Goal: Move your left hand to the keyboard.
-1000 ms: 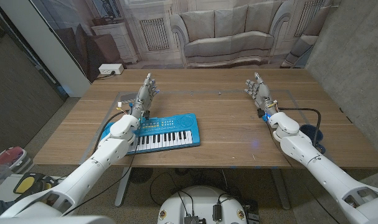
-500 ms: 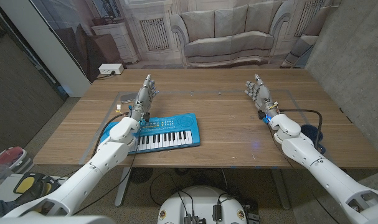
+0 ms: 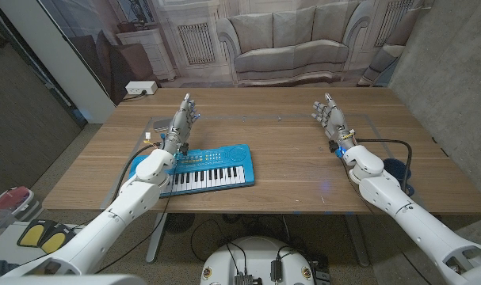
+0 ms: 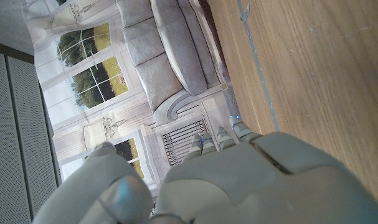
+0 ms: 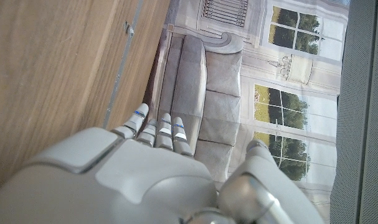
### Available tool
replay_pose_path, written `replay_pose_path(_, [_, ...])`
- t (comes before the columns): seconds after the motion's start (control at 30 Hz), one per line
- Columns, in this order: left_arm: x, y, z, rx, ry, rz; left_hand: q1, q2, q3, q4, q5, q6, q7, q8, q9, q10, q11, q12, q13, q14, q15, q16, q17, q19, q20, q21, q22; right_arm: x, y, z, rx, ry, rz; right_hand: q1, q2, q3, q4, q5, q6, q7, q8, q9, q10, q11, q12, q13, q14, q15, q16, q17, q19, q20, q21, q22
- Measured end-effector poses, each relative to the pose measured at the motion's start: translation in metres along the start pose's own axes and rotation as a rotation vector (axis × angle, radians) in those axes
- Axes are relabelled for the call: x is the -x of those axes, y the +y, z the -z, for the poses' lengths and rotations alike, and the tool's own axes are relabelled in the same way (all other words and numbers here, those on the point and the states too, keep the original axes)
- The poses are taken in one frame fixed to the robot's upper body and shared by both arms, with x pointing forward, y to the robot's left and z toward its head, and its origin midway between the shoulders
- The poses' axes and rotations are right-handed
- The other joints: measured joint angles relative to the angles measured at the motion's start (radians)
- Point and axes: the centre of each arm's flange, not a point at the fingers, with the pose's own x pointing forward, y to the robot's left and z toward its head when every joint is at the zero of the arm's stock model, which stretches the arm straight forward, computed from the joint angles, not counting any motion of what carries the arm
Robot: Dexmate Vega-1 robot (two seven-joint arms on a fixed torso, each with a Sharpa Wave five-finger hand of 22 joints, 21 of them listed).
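Left of centre in the head view, the blue keyboard (image 3: 204,168) lies on the wooden worktop (image 3: 295,150), its black and white keys along the edge nearer me and a row of small buttons along the far edge. My left hand (image 3: 181,123) stands just beyond the keyboard's far left corner, in the upper left part of the worktop, held on its edge with the fingers (image 3: 186,107) extended away from me and slightly apart, holding nothing; my left forearm crosses over the keyboard's left end, so that end is partly hidden. The hand is clear of the worktop. My right hand (image 3: 329,115) is in the upper right of the frame, well apart from the keyboard, also upright with its fingers (image 3: 326,103) spread a little and empty. A black cable (image 3: 387,142) curves across the worktop beside my right wrist. In the left wrist view the back of my left hand (image 4: 251,180) fills the lower part, its fingertips (image 4: 220,134) side by side against the printed backdrop. In the right wrist view my right hand (image 5: 132,180) shows the same way, fingertips (image 5: 157,127) close together, with nothing between them. A printed backdrop of a sofa (image 3: 299,39) hangs behind the worktop.
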Motion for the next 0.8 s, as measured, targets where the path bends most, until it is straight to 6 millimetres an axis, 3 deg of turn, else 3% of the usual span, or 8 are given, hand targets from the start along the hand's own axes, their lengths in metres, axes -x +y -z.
replay_pose_path(0.8, [0.013,-0.003,-0.014,-0.010,-0.046,0.015,0.017,0.017,0.000,0.000,0.006,0.022,0.010,0.008,0.000,0.021,0.011,0.000,0.000,0.018,0.000,0.000,0.000,0.000,0.000,-0.008,0.000,0.000,0.002,-0.010,0.007,-0.016,-0.016,0.003,0.003,0.000,0.000,0.000,0.011,0.000,0.000,0.000,0.005,0.005,0.000,0.000,0.005,0.005,0.000,0.000,0.005,-0.005,-0.009,0.000])
